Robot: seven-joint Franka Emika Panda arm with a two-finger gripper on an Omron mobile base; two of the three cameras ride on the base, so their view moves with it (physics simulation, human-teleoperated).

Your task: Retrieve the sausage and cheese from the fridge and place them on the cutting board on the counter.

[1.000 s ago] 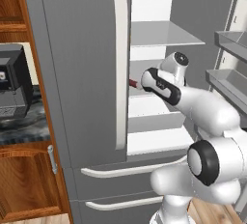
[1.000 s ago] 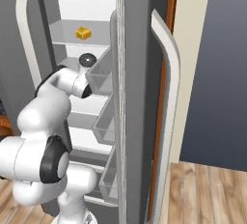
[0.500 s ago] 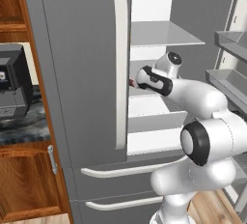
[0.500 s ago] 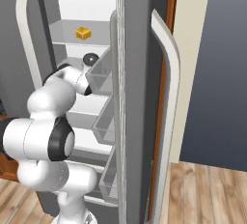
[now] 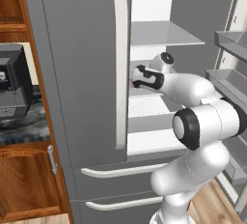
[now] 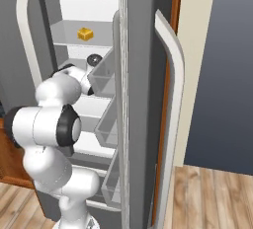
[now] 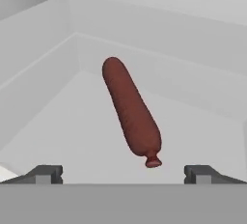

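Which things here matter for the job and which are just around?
For the job: sausage, lying on a fridge shelf ahead of the open pincer; cheese on a higher shelf.
Just around: door bins, lower drawers, black appliance.

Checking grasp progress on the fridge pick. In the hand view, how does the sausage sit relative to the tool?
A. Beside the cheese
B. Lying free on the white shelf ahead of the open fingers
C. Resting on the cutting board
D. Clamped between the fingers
B: the sausage lies alone on the fridge shelf, beyond the tool, whose fingertips stand wide apart.
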